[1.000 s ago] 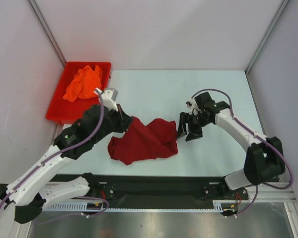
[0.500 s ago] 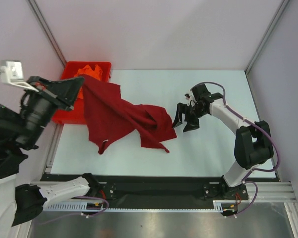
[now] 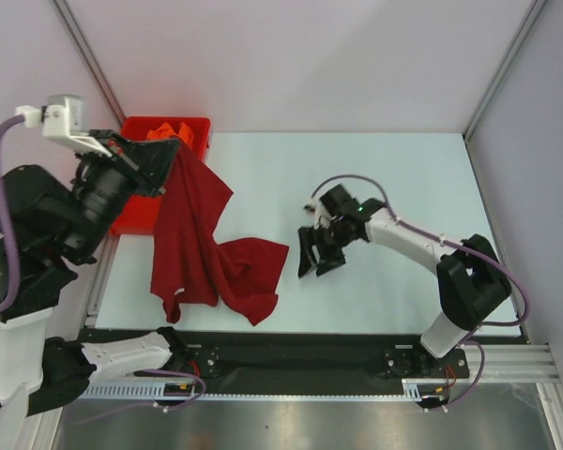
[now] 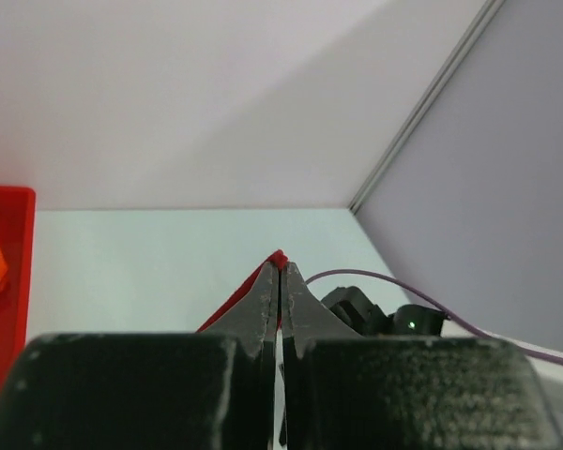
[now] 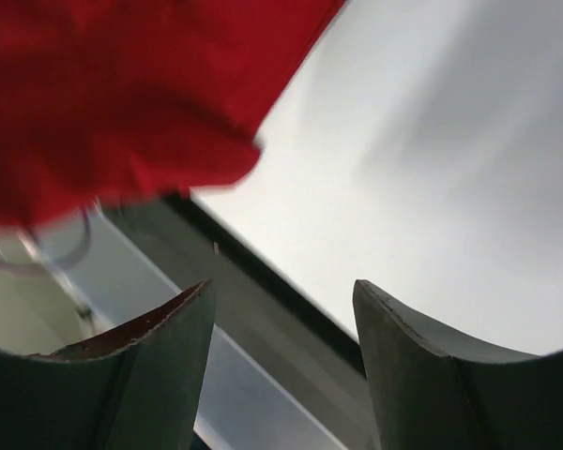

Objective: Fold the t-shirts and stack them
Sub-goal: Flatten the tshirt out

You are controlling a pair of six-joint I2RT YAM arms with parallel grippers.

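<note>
Maroon shirt (image 3: 183,234) fills the near-left of the table (image 3: 385,178). Its lower end lies crumpled close to the near edge, and the rest rises as one long drape, up and to the far left.

Just right of that crumpled end, and apart from it, hangs the right gripper (image 3: 317,258). Its jaws stand wide with nothing between them. In its wrist view the red cloth sits up and to the left, beyond the fingertips (image 5: 192,295).

At the top of the drape the left gripper (image 3: 167,152) is pinched fully closed on an edge of the shirt. A sliver of red shows at the tips in the left wrist view.

Farthest off, at the far left, is the bin (image 3: 203,136) with the orange shirt (image 3: 169,131) bunched inside, untouched.

The shirt's long axis runs from the far-left pinch down to the near end on the table. That free end lies left of the right gripper, which is much the nearer to it, so I judge the next grasp falls to the right arm, reaching left.

Count: two shirts, one bin, two grippers, and neither shirt is folded yet.
</note>
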